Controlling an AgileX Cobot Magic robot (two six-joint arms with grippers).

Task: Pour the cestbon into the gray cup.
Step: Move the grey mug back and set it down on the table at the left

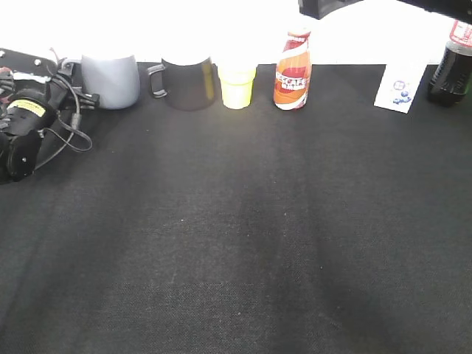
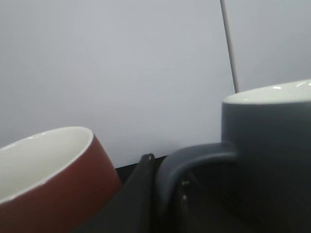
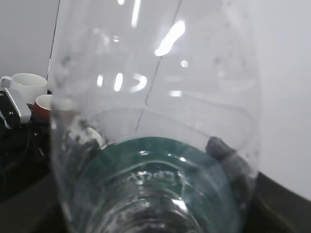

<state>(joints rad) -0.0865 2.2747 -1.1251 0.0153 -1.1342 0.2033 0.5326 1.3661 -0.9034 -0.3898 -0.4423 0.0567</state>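
The black worktop (image 1: 236, 243) is bare across its middle, with the things lined along its twelve o'clock edge. The gray cup (image 1: 112, 80) stands at about eleven o'clock, a black mug (image 1: 188, 82) just beside it toward one o'clock, then a yellow cup (image 1: 237, 85) and an orange bottle (image 1: 293, 70).

In the left wrist view the left claw's dark fingers (image 2: 141, 194) sit at the gray cup's handle (image 2: 184, 165). Whether they pinch it I cannot tell. A reddish-brown mug (image 2: 53, 189) crowds in at eight o'clock and could be knocked.

The cestbon (image 3: 150, 145) fills the right wrist view, so I judge the right claw, itself hidden, holds it. It is out of the exterior view, well away from the cup, so pouring early would wet the worktop.
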